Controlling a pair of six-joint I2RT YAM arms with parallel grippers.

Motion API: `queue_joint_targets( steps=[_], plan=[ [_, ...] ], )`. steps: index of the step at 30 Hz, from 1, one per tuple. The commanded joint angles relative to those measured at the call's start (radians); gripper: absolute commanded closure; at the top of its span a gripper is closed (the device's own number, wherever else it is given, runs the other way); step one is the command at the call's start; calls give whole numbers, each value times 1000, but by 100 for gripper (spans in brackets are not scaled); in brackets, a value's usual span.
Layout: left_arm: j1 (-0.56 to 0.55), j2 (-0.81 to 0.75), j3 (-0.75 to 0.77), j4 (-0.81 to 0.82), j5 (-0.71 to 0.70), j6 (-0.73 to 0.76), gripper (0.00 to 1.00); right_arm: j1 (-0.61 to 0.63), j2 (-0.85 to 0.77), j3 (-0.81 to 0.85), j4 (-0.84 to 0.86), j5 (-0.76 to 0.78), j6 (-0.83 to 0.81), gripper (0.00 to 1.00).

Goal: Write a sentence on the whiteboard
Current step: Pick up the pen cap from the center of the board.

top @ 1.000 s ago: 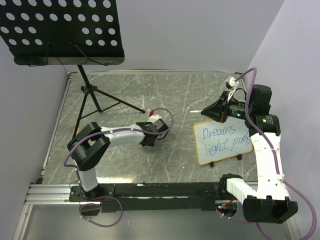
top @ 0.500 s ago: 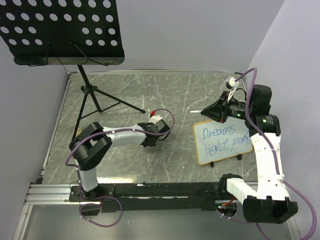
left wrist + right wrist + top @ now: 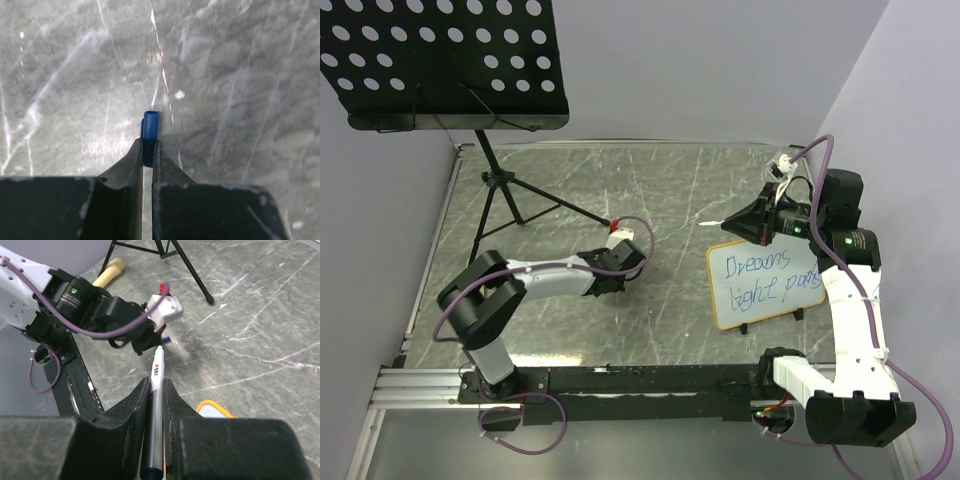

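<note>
The whiteboard (image 3: pixel 765 312) stands propped at the right of the table, its yellow-tan corner (image 3: pixel 216 406) showing in the right wrist view. The sentence (image 3: pixel 766 275) is on it in blue handwriting in two lines. My right gripper (image 3: pixel 744 222) (image 3: pixel 156 382) hovers above the board's upper left corner, shut on a white marker (image 3: pixel 159 367) whose uncapped tip (image 3: pixel 712 222) points left. My left gripper (image 3: pixel 607 282) (image 3: pixel 148 149) is low over the table's middle, shut on a small blue marker cap (image 3: pixel 150 127) (image 3: pixel 165 339), which sticks out past the fingertips.
A black perforated music-stand tray (image 3: pixel 440 60) overhangs the back left, its tripod legs (image 3: pixel 525 200) spreading over the table. Grey walls close the back and right. A black rail (image 3: pixel 650 380) runs along the near edge. A tan cylinder (image 3: pixel 112 270) lies beyond the left arm.
The left gripper has closed on the blue cap, and its wrist has moved a little to the left. The right arm and marker have not moved.
</note>
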Motion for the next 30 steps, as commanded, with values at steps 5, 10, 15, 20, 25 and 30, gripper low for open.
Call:
queue_joint_targets(
  steps=[5, 10, 15, 20, 25, 30],
  plan=[
    [6, -158, -197, 227, 142, 14, 97, 23, 30, 26, -6, -17, -30, 100],
    [6, -188, -264, 306, 148, 0, 97, 72, 59, 57, -31, 19, -45, 100],
    [1, -258, -354, 434, 158, -1, 97, 135, 91, 84, -43, 49, -54, 100],
    [-2, -335, -444, 550, 173, 25, 96, 165, 151, 130, -71, 43, -65, 100],
    [-3, -366, -502, 665, 196, 58, 96, 198, 209, 178, -83, 54, -69, 100],
    [-3, -409, -562, 760, 242, 100, 96, 268, 261, 206, -104, 103, -83, 100]
  ],
)
